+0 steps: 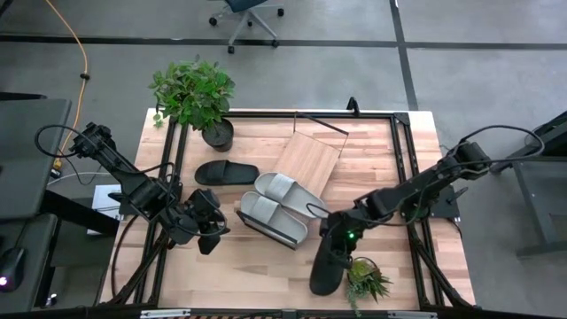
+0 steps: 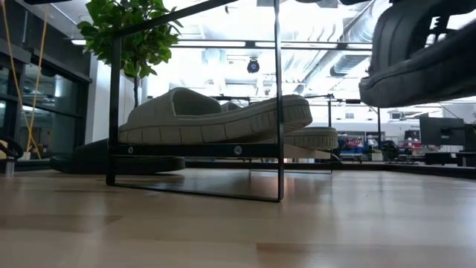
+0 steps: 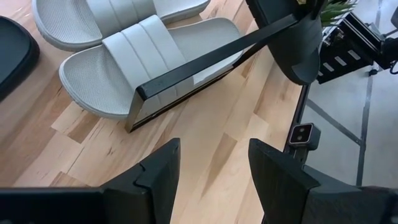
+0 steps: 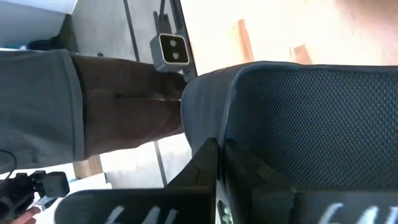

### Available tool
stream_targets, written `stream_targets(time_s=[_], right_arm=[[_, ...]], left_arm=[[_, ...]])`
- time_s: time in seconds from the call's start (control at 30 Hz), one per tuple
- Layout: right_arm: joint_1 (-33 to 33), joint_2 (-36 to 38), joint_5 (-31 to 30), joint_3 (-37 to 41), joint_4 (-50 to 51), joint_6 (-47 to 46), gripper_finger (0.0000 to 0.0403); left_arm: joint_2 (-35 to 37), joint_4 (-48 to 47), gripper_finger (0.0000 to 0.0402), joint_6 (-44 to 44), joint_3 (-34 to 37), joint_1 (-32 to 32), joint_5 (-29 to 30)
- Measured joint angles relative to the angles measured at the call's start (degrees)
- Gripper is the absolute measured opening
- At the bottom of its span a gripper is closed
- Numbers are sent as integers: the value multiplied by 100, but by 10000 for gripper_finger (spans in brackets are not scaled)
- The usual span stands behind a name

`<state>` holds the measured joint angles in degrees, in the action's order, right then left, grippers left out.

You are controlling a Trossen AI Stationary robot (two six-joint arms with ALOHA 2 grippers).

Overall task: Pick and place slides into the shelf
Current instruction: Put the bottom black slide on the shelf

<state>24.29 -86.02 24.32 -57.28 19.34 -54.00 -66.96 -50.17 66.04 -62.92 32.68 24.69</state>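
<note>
Right hand clamped on a black open-toe slide sandal at lower centre-right, left hand open at lower left, pale grey-green slides centre on the wire-framed light-wood shelf.

Right gripper clamped on a black slide near the small plant; left gripper fingers apart over bare table; two grey-green slides on the shelf, another black slide beside it.
</note>
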Motion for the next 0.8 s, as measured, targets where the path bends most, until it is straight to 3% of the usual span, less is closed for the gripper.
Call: stream_targets(time_s=[0.53, 0.8], right_arm=[[-30, 110, -194, -211, 384, 376, 0], [-158, 144, -715, -1426, 2106, 1324, 0]], left_arm=[[2, 72, 179, 167, -1, -5, 214], [4, 411, 179, 430, -1, -11, 487]])
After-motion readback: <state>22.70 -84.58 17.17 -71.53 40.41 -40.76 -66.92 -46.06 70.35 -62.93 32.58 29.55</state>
